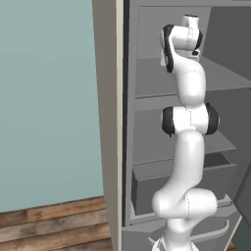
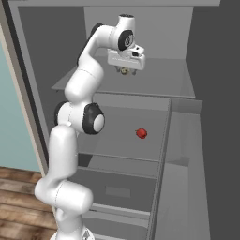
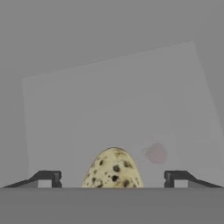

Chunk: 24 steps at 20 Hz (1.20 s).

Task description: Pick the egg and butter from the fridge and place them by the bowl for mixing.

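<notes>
Fridge [image 2: 187, 140] stands open in front of the robot, its grey inner walls, shelves and wide drawer exposed, with the beige outer panel [image 1: 110, 122] at its left edge against a pale teal wall [image 1: 46, 98] and a wooden plank floor [image 1: 54, 225] below. The white arm reaches up and into the upper part of the fridge, and the gripper [image 2: 124, 71] hangs over the top shelf [image 2: 159, 82], pointing down at it.

In the hand view the two dark fingertips [image 3: 48, 178] stand far apart, one at each side of the picture, and a speckled egg [image 3: 113, 169], tan with dark spots, rises between them. There is a clear gap between the egg and each fingertip, so the jaws stand wide and neither pad touches the shell; nothing is gripped. From the right base view a small speckled shape shows just under the hand, sitting on the top shelf near its middle.

On the shelf below lies a small red item [image 2: 141, 133], well apart from the gripper and nearer the right side of that shelf; it is too small to say what it is. A faint reddish blur shows through the shelf in the hand view, just right of the egg. Further down, the wide grey drawer [image 2: 117, 190] sits beneath the lower shelf.
</notes>
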{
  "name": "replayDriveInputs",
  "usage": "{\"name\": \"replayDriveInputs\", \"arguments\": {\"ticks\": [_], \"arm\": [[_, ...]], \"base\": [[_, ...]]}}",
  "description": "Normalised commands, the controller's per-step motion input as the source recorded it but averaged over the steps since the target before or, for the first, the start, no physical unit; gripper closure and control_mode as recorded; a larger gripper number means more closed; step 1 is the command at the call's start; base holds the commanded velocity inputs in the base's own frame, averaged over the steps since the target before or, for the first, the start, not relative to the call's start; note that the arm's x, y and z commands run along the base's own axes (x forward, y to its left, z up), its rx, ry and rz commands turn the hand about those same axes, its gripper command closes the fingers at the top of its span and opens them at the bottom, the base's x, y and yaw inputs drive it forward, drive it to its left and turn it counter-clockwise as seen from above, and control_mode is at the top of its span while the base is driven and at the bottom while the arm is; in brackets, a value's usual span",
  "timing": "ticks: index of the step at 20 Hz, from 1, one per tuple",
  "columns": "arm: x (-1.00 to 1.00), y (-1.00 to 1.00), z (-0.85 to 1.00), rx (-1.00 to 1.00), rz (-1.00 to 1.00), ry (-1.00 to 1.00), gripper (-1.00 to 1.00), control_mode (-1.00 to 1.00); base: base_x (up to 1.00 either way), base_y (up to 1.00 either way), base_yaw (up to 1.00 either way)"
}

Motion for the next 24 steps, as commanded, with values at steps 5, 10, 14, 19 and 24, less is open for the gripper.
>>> {"name": "replayDriveInputs", "arguments": {"ticks": [5, 10, 14, 19, 24], "arm": [[-0.03, 0.11, -0.19, 0.0, -0.03, 0.04, 1.0, -1.0], [-0.21, 0.12, -0.17, 0.0, -0.03, 0.0, 1.0, -1.0], [-0.64, 0.09, -0.2, 0.01, -0.01, -0.06, 1.0, -1.0], [-0.82, 0.03, -0.26, 0.0, 0.0, -0.15, 1.0, -1.0], [-0.93, 0.06, -0.3, 0.0, 0.0, -0.22, 1.0, -1.0]], "base": [[0.0, 0.0, 0.0], [0.0, 0.0, 0.0], [0.0, 0.0, 0.0], [0.0, 0.0, 0.0], [0.0, 0.0, 0.0]]}}
